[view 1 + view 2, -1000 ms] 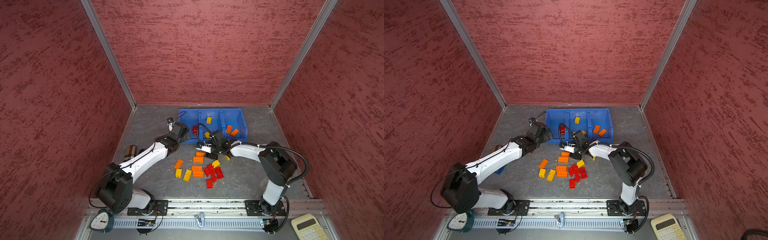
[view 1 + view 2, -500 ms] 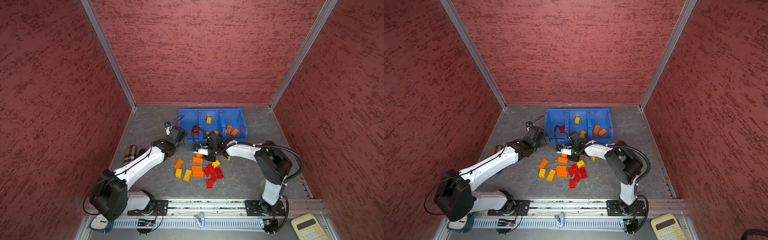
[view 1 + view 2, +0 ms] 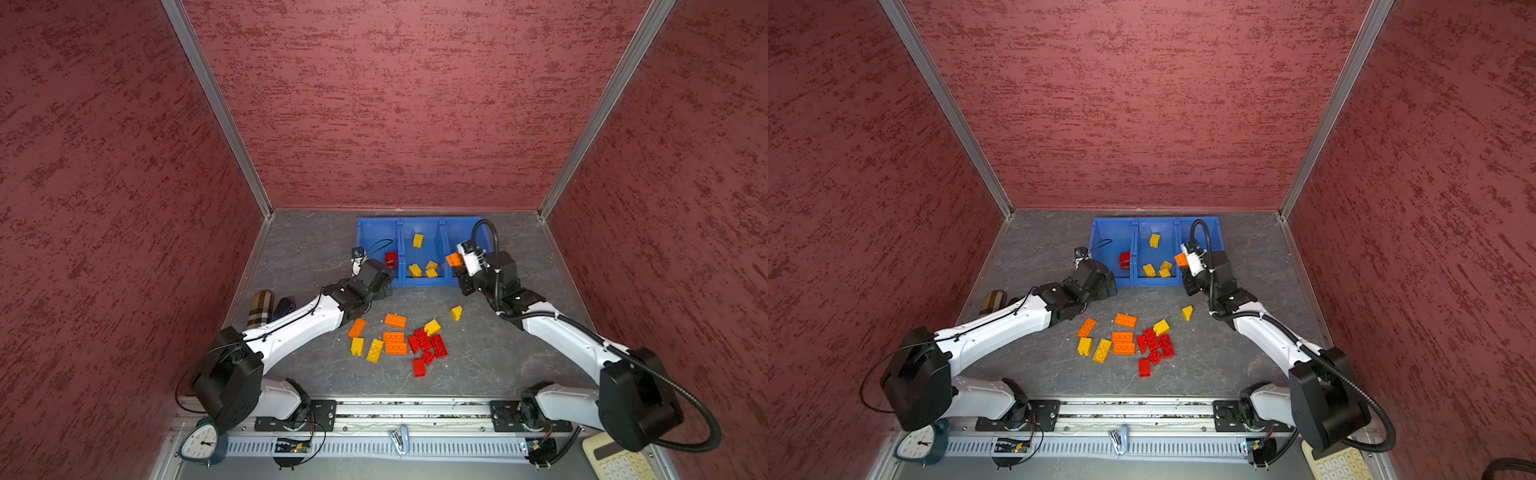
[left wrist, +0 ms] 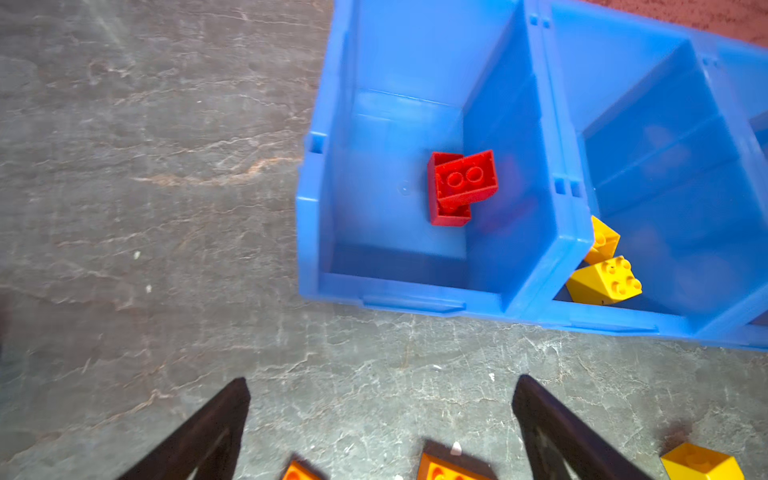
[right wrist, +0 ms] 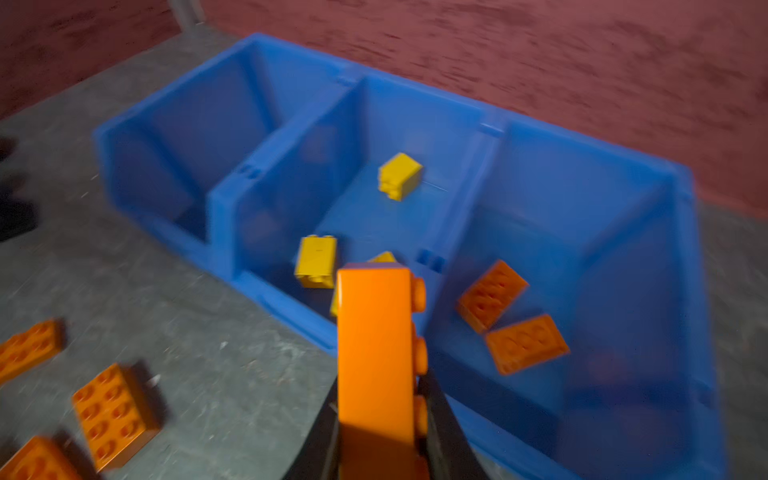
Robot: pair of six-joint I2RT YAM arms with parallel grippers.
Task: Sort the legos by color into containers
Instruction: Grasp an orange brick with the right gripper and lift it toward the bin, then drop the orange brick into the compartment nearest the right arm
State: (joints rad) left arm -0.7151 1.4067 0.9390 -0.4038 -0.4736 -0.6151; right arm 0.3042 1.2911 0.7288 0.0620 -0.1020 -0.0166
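Observation:
Three joined blue containers (image 3: 376, 232) (image 3: 1113, 232) stand at the back of the table. My right gripper (image 5: 380, 386) (image 3: 459, 270) is shut on an oblong orange lego (image 5: 376, 332) (image 3: 454, 259) (image 3: 1180, 259), held raised over the front lip between the middle and right bins. Two orange legos (image 5: 492, 295) lie in the right bin, yellow ones (image 3: 417, 240) (image 5: 399, 176) in the middle, red ones (image 4: 461, 187) (image 3: 390, 258) in the left. My left gripper (image 4: 382, 384) (image 3: 384, 284) hangs open and empty over the table before the left bin. A pile of loose legos (image 3: 399, 340) (image 3: 1125, 343) lies mid-table.
A yellow wedge lego (image 3: 456, 312) lies apart, right of the pile. A plaid cylinder (image 3: 258, 307) and a dark object (image 3: 283, 308) sit by the left wall. An alarm clock (image 3: 203, 442) and a calculator (image 3: 615, 461) rest at the front corners.
My right gripper has shut on the orange lego at the pile's far edge and carried it up and right to the bins. The left gripper stays open and has moved little.

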